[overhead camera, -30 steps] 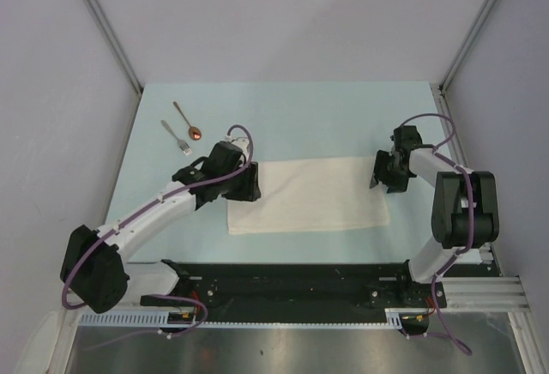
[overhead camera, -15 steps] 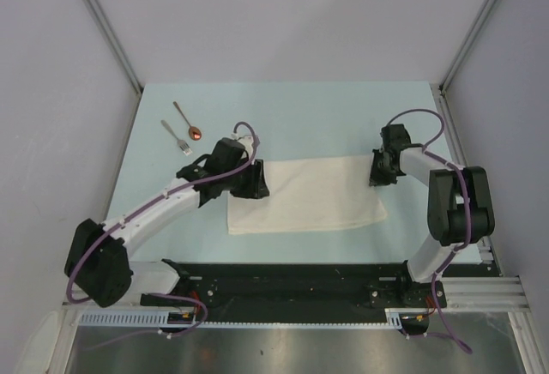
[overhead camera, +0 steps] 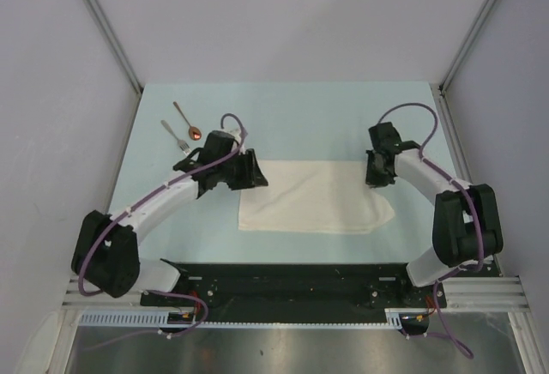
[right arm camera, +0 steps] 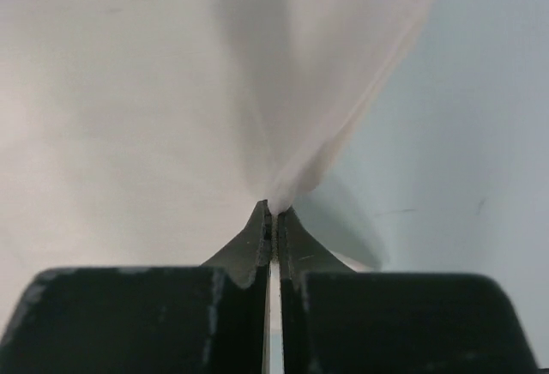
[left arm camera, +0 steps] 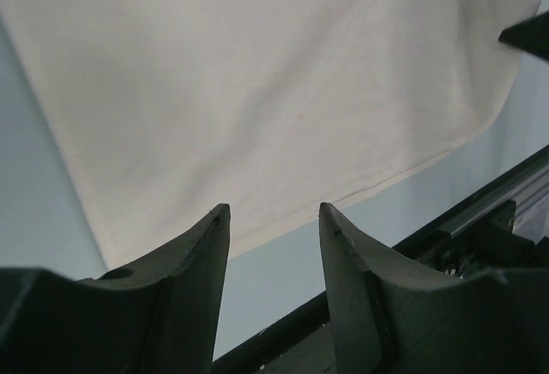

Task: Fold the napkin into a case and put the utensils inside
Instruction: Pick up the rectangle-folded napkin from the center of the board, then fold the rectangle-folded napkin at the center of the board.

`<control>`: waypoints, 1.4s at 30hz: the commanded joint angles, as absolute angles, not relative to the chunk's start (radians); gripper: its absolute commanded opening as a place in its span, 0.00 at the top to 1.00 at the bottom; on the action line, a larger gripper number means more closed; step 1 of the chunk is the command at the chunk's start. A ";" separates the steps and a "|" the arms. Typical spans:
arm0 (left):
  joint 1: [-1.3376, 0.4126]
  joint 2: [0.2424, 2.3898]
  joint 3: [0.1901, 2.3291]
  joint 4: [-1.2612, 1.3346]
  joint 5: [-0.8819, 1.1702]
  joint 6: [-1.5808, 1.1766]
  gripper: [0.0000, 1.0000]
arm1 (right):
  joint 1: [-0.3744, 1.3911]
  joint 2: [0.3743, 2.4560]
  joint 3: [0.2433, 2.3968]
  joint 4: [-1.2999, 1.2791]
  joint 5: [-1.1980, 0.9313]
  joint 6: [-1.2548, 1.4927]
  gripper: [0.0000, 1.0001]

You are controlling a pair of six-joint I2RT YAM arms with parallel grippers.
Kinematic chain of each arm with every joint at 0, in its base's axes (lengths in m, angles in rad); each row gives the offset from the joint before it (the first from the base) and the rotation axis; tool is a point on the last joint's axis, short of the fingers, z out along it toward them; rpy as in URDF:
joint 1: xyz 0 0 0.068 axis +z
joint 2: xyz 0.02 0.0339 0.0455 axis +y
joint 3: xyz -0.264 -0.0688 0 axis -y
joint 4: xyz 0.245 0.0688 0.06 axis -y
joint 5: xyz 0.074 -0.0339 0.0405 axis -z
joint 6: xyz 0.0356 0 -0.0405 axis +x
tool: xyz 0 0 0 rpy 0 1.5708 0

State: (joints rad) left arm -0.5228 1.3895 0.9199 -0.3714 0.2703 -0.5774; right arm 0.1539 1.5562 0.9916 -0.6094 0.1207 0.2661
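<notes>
The cream-white napkin lies spread flat mid-table, not in a case shape. My right gripper is shut on its far right corner; in the right wrist view the cloth rises in a peak from the closed fingertips. My left gripper hovers at the napkin's far left corner, open. In the left wrist view its fingers frame bare table, with the napkin beyond the tips. The utensils lie at the far left: a silver fork and a spoon with a copper bowl.
A pale blue mat covers the table, with grey walls at the sides and back. A black rail runs along the near edge and also shows in the left wrist view.
My right gripper closed on the napkin's right corner and lifted it. The napkin slid right and its near right corner bulged. My left gripper drifted toward the far left corner.
</notes>
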 commanded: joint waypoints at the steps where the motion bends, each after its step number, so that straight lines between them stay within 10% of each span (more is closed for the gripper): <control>1: -0.376 1.281 0.858 -0.359 0.324 -0.580 0.49 | 0.356 1.531 1.095 -0.696 0.146 0.374 1.00; 14: -0.252 1.146 0.752 -0.390 0.373 -0.543 0.48 | 0.728 1.925 1.549 -0.655 -0.021 0.629 1.00; 42: -0.227 1.124 0.646 -0.368 0.321 -0.552 0.47 | 0.795 2.177 1.773 -0.545 -0.175 0.779 1.00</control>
State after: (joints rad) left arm -0.2352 1.1568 0.6498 -0.3874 0.3401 -0.5529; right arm 0.7963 2.1689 1.7092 -0.5827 -0.1646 0.7536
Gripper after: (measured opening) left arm 0.527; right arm 0.021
